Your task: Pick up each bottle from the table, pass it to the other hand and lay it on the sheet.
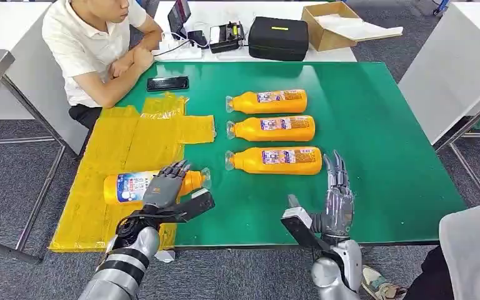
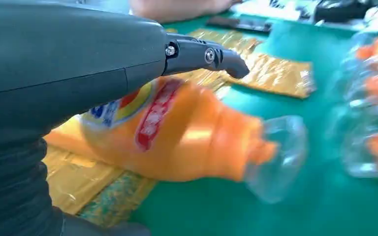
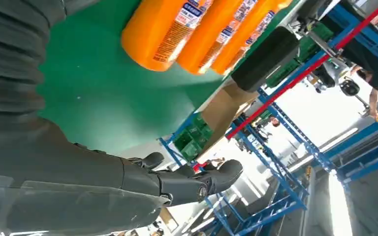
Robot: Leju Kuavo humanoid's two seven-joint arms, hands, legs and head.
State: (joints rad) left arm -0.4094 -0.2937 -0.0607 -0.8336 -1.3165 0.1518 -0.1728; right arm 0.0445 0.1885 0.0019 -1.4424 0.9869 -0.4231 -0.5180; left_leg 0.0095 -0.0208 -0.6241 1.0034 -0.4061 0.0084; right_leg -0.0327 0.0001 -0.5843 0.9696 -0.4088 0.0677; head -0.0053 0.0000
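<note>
Head view: left robot hand (image 1: 164, 185) open over bottle (image 1: 125, 187) at sheet (image 1: 109, 159) edge; right robot hand (image 1: 337, 199) open.

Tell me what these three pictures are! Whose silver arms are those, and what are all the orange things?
They belong to a robot. The big picture looks down from its head; the other two come from cameras at its wrists. A green table holds three orange bottles lying in a row, beside a yellow sheet. The left hand is open over a fourth bottle lying on the sheet. The right hand is open, holding nothing. A person sits watching.
</note>
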